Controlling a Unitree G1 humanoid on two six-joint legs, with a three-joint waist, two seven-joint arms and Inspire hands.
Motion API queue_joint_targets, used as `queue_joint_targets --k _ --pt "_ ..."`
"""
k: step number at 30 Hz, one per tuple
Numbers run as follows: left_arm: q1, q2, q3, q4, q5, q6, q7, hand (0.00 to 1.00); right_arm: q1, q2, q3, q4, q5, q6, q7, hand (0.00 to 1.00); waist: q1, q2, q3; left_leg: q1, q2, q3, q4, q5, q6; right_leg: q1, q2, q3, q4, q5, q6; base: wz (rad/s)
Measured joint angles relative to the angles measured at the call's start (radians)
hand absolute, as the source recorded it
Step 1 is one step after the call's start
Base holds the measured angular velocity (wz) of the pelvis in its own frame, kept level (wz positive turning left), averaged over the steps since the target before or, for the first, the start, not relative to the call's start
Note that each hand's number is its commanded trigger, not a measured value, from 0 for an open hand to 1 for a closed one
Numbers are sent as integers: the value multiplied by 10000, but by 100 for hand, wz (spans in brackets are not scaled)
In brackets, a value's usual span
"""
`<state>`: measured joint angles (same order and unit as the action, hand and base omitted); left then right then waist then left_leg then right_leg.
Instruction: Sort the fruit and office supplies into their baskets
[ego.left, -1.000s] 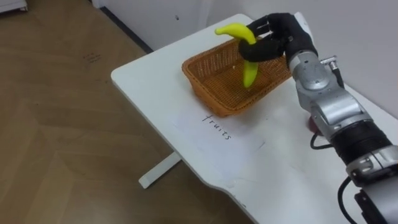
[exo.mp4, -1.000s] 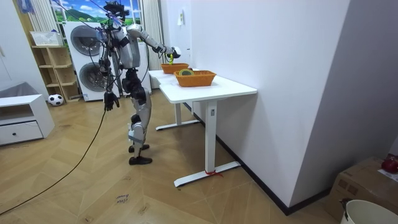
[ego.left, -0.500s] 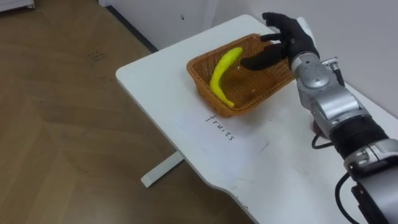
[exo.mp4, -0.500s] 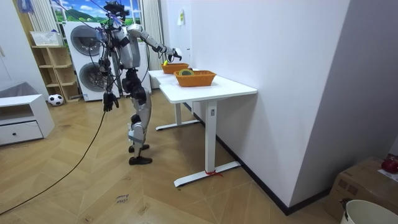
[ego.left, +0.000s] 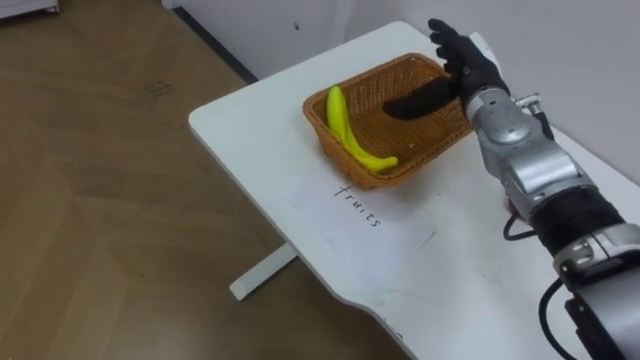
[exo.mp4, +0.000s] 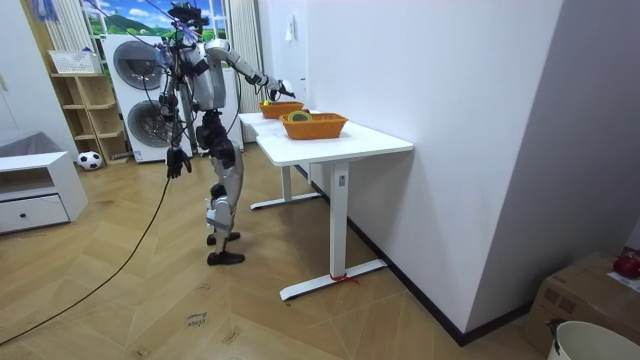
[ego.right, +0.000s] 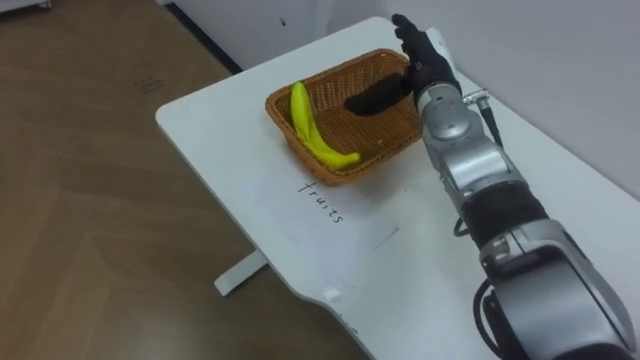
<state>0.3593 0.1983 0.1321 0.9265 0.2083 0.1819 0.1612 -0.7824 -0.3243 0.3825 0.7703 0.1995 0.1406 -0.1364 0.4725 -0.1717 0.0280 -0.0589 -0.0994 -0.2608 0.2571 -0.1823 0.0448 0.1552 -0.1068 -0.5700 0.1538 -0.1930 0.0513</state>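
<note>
Banana (ego.left: 350, 135) lying inside wicker fruit basket (ego.left: 420, 158) | right hand (ego.left: 462, 55) spread, empty, over far rim | step: fruit drop looks done | next: withdraw arm, find another item
</note>
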Motion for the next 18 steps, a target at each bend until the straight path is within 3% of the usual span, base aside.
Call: queue_joint_targets --k 5,10,16,18 --pt "-265 -10 16 5 -5 -29 19 0 1 -4 -148 -254 -74 0 -29 0 -176 66 -22 -57 13 90 8 0 0 -87 8 94 -9 0 0 -6" --pt "-362 -34 42 44 -2 -95 19 0 -3 -14 -272 -894 -81 -234 -274 0 -302 202 -68 2 48 320 8 15 24 -175 -9 354 -9 1 -1 -14" --pt "-418 -211 -62 60 -3 -77 21 0 -5 -16 -540 -1055 305 -450 -388 0 -768 521 -129 65 35 374 7 28 45 -148 -27 570 -18 3 2 -2" --pt "-413 -231 -68 58 -10 -73 21 0 2 -20 -546 -1055 489 -461 -341 0 -947 667 -139 190 55 506 -54 29 47 -113 -17 1058 -19 3 3 -15"
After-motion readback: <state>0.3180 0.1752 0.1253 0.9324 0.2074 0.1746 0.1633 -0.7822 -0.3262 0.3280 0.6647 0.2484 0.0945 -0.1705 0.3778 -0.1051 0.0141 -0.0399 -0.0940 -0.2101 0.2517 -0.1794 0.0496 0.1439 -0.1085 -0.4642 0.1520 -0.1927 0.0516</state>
